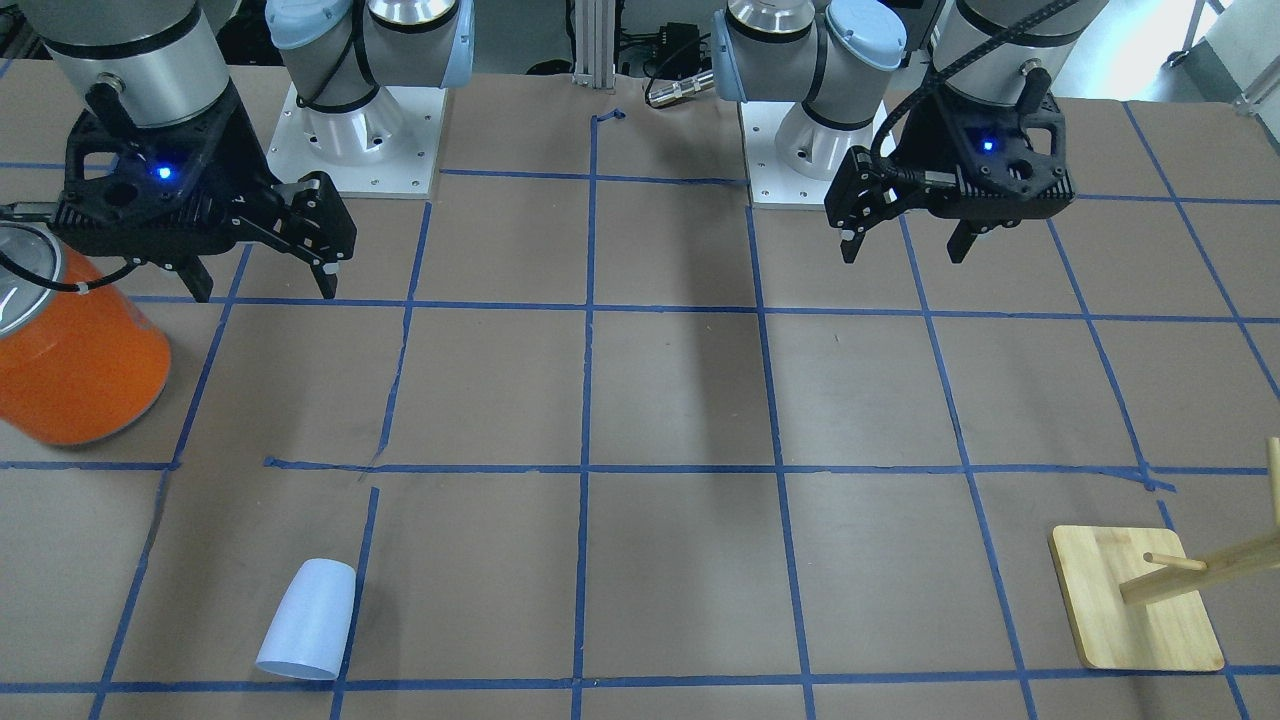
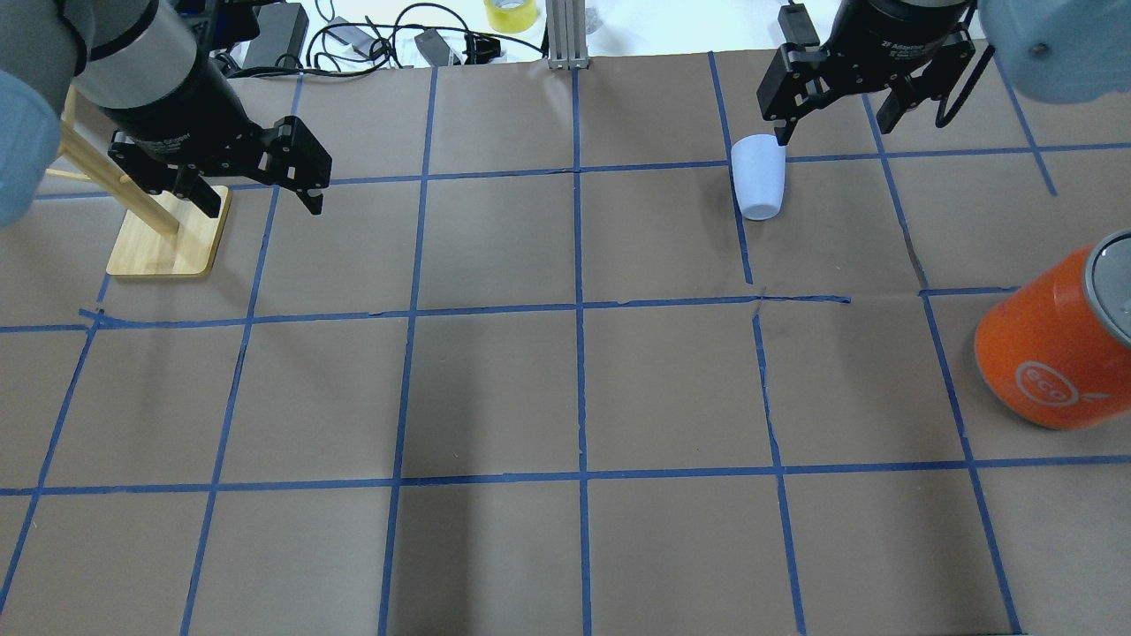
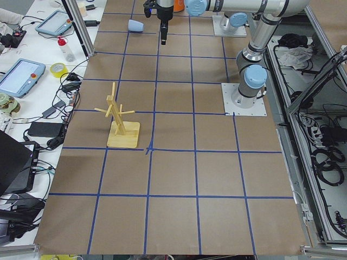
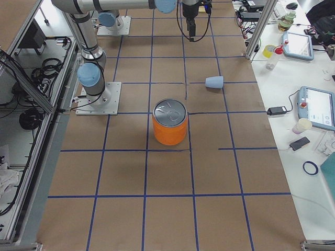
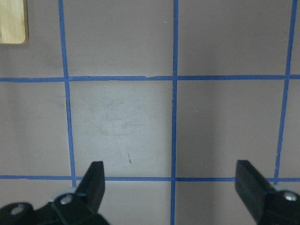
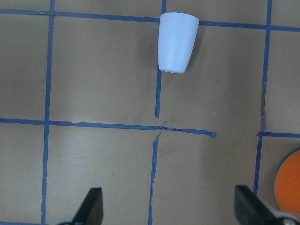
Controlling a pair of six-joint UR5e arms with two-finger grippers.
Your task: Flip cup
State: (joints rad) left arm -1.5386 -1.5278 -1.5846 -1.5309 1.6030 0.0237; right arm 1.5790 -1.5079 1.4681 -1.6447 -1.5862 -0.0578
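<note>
The pale blue cup (image 1: 305,620) lies on its side on the brown table, rim pointing away from the robot. It also shows in the overhead view (image 2: 760,177) and near the top of the right wrist view (image 6: 176,42). My right gripper (image 1: 265,285) is open and empty, high above the table and on the robot's side of the cup; its fingers frame the bottom of the right wrist view (image 6: 168,206). My left gripper (image 1: 903,250) is open and empty, far from the cup, over bare table (image 5: 171,183).
A large orange can (image 1: 80,360) with a silver top stands at the robot's right, beside the right gripper. A wooden peg stand (image 1: 1135,600) sits at the far left, close to the left gripper in the overhead view (image 2: 168,238). Blue tape lines grid the table.
</note>
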